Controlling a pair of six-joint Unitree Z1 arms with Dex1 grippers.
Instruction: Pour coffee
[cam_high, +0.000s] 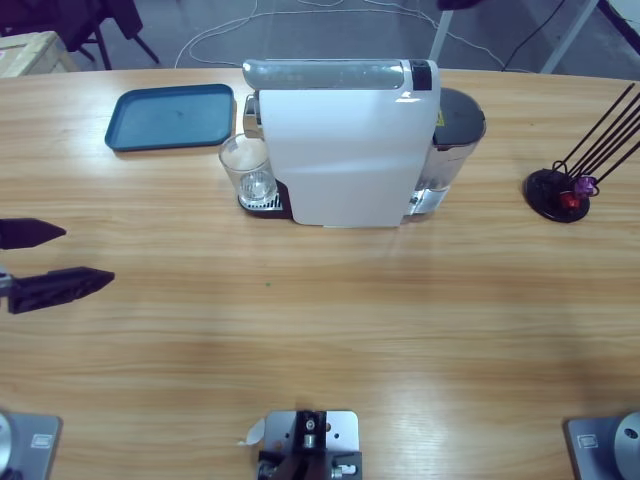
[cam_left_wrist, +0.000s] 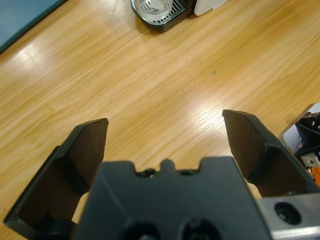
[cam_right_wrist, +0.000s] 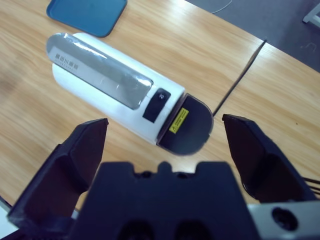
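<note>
I have 2 grippers in play and neither holds anything. My left gripper (cam_high: 60, 260) hangs low over bare wood at the table's left side, jaws spread wide, pointing across the boards toward the coffee machine (cam_high: 345, 145). My right gripper (cam_right_wrist: 165, 135) barely shows in the high view; from its wrist view it looks down on the machine's top, jaws also wide apart, with the silver lid strip (cam_right_wrist: 95, 67) and the small black button (cam_right_wrist: 156, 104) below it. The glass (cam_high: 248, 170) already stands on the black drip tray (cam_high: 262, 202) at the machine's front, tucked against the white body, and as far as I can see it is empty: clear, no dark liquid in it. So I judge the cup-placing part done and the brewing itself not yet started; pressing that button looks like what is left, then waiting for the pour. The blue tray (cam_high: 172, 117) sits bare, just left of the machine, and a black stand (cam_high: 560, 195) stands well off to the right.
</note>
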